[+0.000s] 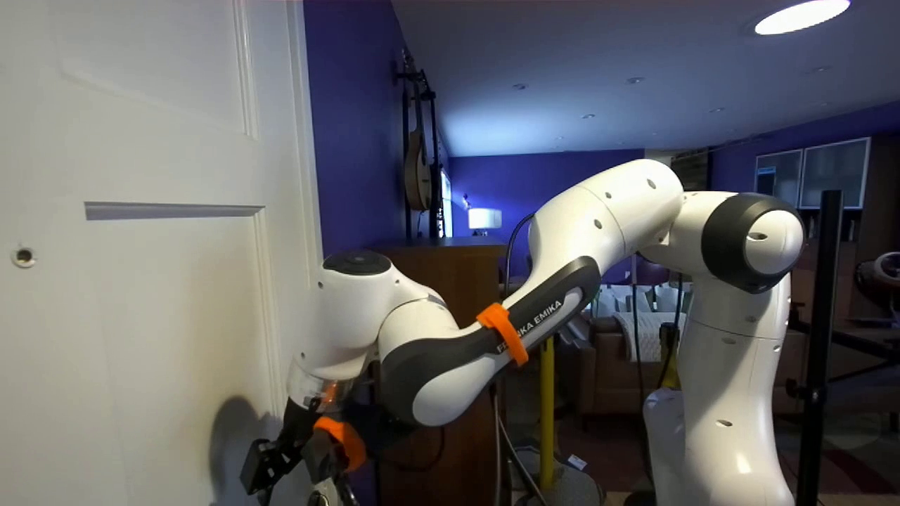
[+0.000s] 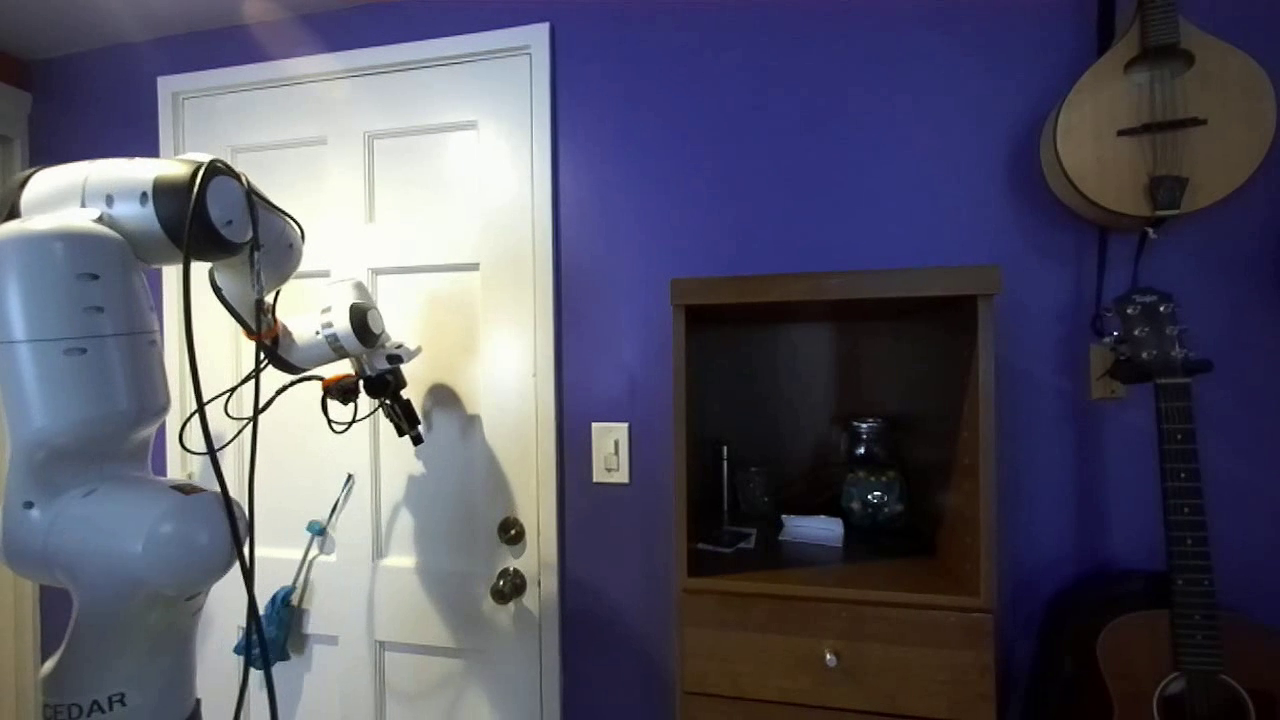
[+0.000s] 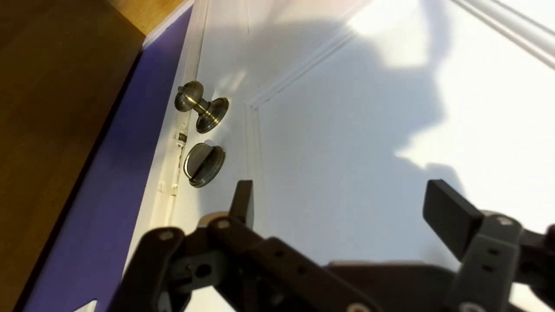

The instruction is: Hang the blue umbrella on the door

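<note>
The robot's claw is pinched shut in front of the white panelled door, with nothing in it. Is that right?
Not quite: the claw is open, not pinched shut. The wrist view shows its two fingers standing wide apart. It is indeed in front of the white panelled door, with nothing in it.

White panelled door (image 1: 176,316), bent robot arm (image 1: 538,316) beside it, lit lamp (image 1: 485,218)
</note>
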Controlling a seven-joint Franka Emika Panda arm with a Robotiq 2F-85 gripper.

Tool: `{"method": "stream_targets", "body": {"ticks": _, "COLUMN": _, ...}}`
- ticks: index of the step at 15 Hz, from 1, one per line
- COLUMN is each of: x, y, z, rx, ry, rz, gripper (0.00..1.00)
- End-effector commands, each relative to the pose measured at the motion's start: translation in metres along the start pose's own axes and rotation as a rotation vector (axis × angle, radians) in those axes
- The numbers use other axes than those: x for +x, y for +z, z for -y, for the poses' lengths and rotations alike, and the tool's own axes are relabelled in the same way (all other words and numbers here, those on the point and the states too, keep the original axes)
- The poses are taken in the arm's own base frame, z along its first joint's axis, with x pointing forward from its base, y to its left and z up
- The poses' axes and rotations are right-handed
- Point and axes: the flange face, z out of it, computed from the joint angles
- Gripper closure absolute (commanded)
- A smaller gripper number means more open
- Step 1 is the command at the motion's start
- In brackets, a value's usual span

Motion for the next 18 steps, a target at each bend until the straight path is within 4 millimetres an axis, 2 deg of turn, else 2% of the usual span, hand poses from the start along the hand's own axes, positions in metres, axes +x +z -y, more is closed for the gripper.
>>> {"method": "stream_targets", "body": {"ticks": 1, "x": 0.007, "y": -0.033, "z": -0.016, "rx": 0.007, "ry": -0.099, "rz": 0.060, "gripper": 0.00}}
{"method": "stream_targets", "body": {"ticks": 9, "x": 0.014, "y": -0.092, "z": -0.019, "rx": -0.002, "ry": -0.272, "rz": 0.149, "gripper": 0.00}}
{"method": "stream_targets", "body": {"ticks": 18, "x": 0.021, "y": -0.126, "z": -0.004, "rx": 0.010, "ry": -0.390, "rz": 0.180, "gripper": 0.00}}
